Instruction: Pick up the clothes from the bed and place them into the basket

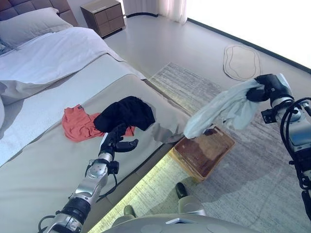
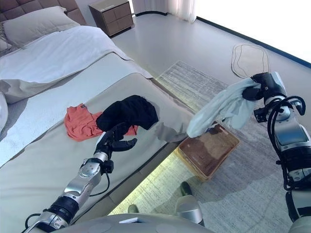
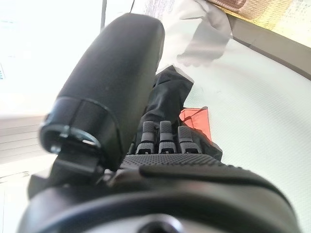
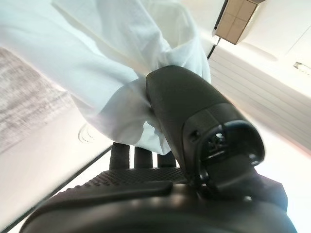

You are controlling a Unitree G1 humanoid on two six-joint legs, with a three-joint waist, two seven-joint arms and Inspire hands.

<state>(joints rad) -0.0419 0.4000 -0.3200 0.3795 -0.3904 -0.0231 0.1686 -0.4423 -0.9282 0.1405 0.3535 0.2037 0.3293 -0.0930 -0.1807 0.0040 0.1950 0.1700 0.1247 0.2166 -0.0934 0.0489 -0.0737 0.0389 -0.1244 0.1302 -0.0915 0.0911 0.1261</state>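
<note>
I'm holding a pale shirt (image 1: 228,109) in the right hand (image 1: 266,87), fingers clenched round a bunch of it, arm raised off the bed's edge. The cloth is hanging down and toward the bed, its lower end dangling just over the far rim of the wicker basket (image 1: 203,151) on the rug (image 1: 252,189). Risk one: most of the fabric is sitting off-centre relative to the basket, away from the bed, so letting go here is likely draping it over the rim or dropping it onto the floor beside the basket. I'd be wanting the hand more squarely above the basket first. Risk two: cloth is bunched around the thumb in the right wrist view, so it may be snagging on release and not falling clean. Basket looks empty as far as I'm seeing; its far corner is hidden behind the shirt. Left hand (image 1: 118,141) is hovering over the bed (image 1: 43,170), fingers wide open, grasping nothing, right beside the black garment (image 1: 127,112). That one is overlapping an orange garment (image 1: 77,124), so a sloppy grab there may be dragging both.
</note>
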